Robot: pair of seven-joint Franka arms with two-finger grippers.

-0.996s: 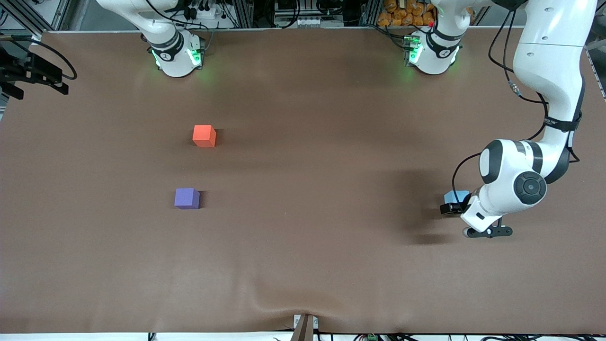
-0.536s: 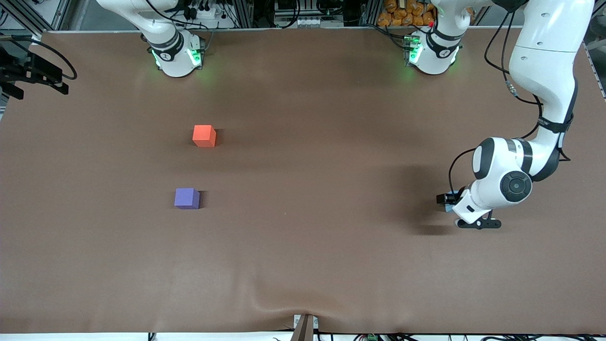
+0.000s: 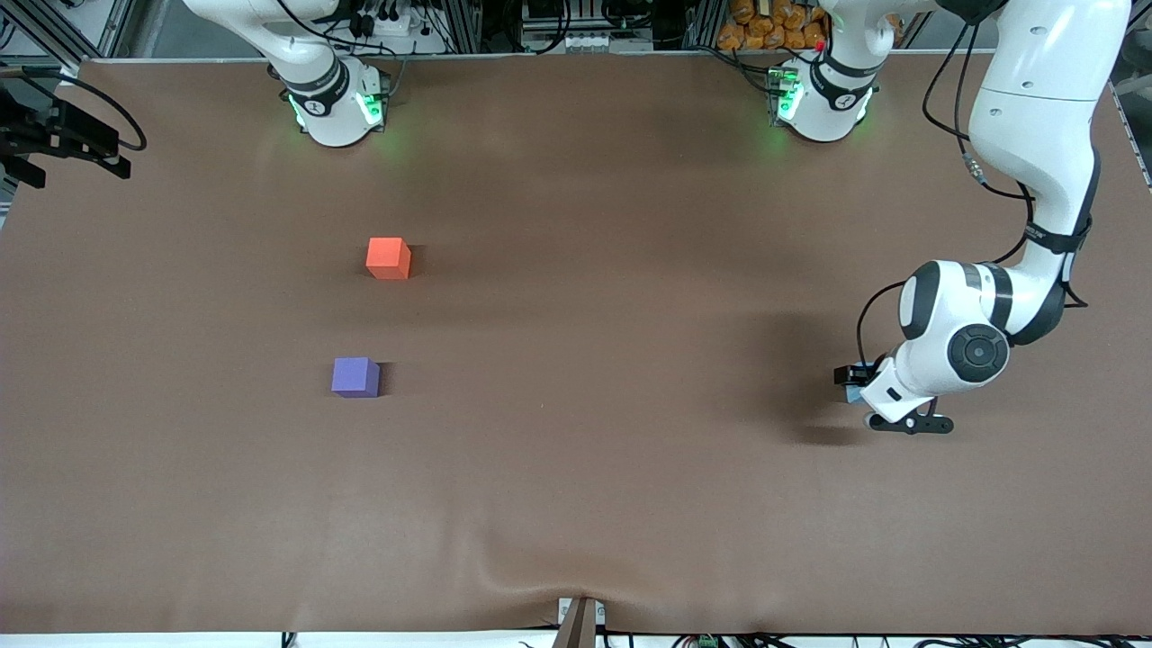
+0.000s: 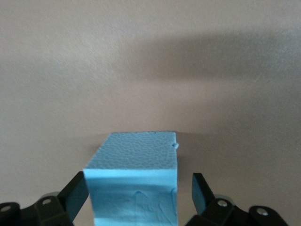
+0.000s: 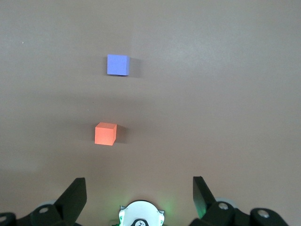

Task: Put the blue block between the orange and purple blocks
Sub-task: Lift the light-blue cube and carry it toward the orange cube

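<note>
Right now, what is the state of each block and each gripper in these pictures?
blue block: on the table at the left arm's end, between the left gripper's open fingers, a gap on each side.
orange block: resting on the table, untouched.
purple block: resting on the table, nearer the front camera than the orange block, apart from it.
left gripper: open, down around the blue block.
right gripper: open, empty, waiting high over the table.

I've brought the left hand point(image 3: 862, 396) down over the blue block point(image 4: 134, 181), which now sits between its spread fingers, mostly hidden from the front.
</note>
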